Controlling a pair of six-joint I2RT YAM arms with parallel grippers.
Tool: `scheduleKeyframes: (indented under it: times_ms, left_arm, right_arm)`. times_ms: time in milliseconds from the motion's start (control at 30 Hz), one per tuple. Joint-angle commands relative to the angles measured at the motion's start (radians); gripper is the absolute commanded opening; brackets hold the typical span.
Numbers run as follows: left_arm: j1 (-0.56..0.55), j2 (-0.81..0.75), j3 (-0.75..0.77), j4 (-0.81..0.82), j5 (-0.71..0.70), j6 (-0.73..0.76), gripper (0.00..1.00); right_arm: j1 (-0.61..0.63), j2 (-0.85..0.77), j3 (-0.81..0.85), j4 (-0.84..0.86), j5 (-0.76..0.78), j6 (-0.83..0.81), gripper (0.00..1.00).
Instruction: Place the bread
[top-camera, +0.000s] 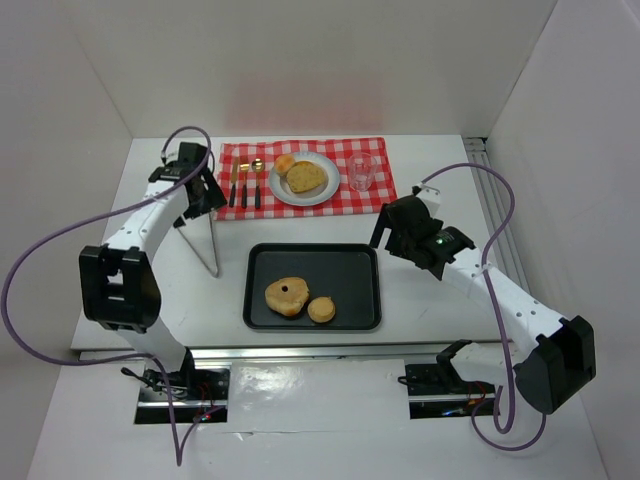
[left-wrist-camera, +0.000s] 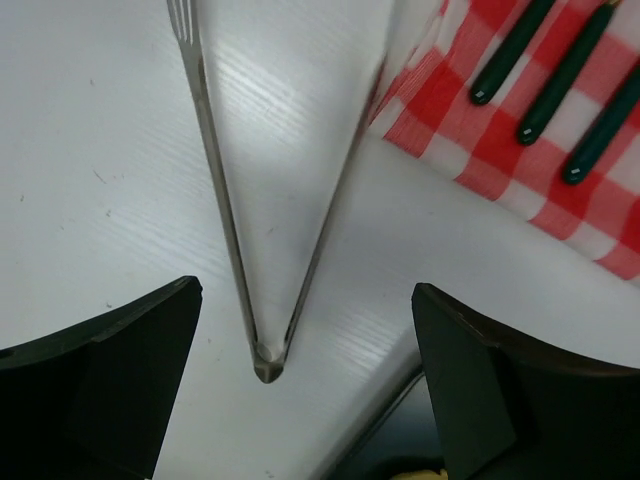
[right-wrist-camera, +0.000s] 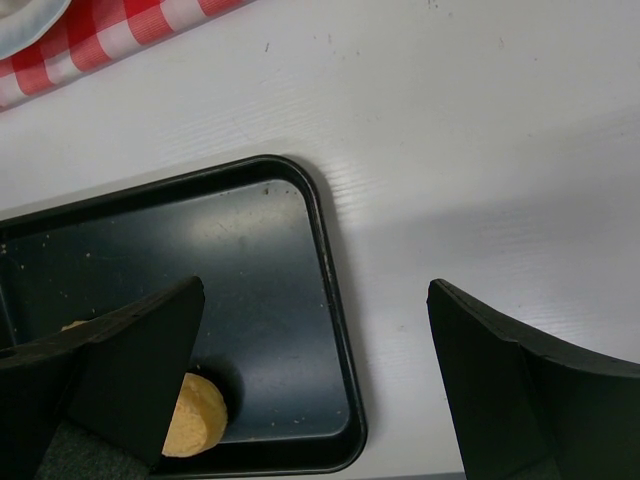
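Note:
A black tray (top-camera: 355, 262) holds a ring-shaped bread (top-camera: 287, 296) and a small round bread (top-camera: 321, 310). A white plate (top-camera: 322, 192) on the red checkered cloth (top-camera: 380, 190) carries a bread slice (top-camera: 306, 176) and a small roll (top-camera: 285, 163). My left gripper (top-camera: 205, 200) is open and empty above metal tongs (top-camera: 200, 248); in the left wrist view the gripper (left-wrist-camera: 305, 385) straddles the tongs' hinge (left-wrist-camera: 265, 365). My right gripper (top-camera: 390, 232) is open and empty over the tray's right edge (right-wrist-camera: 330, 290), with the small round bread (right-wrist-camera: 195, 415) by its left finger.
Three green-handled cutlery pieces (top-camera: 245, 185) lie left of the plate and a clear glass (top-camera: 361, 171) stands right of it. White walls enclose the table on three sides. The cloth's corner (left-wrist-camera: 440, 130) lies near the tongs.

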Motion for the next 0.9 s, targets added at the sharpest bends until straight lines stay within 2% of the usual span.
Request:
scheduleKeyframes:
  times_ms: [0,133,267,467,600,867]
  left_arm:
    - [0.000,-0.052,0.135,-0.122,0.017,-0.018,1.00]
    - [-0.052,-0.170,0.143,-0.137,0.017,0.042,1.00]
    - [-0.093,-0.351,-0.049,-0.014,0.125,0.126,0.99]
    - [-0.093,-0.602,-0.261,0.133,0.302,0.185,0.96]
    - [-0.084,-0.626,-0.321,0.162,0.369,0.185,1.00]
    - [-0.084,-0.606,-0.321,0.181,0.386,0.185,0.98]
  right_arm:
    - [0.016,0.007,0.029,0.038,0.015,-0.007,1.00]
    - [0.016,0.008,0.029,0.047,0.015,-0.007,1.00]
    - [0.016,0.026,0.052,0.026,0.024,-0.016,1.00]
    - [0.016,0.026,0.042,0.044,0.021,-0.016,1.00]
    - [0.016,0.026,0.042,0.044,0.021,-0.016,1.00]
    - [0.016,0.008,0.024,0.035,0.031,-0.016,1.00]
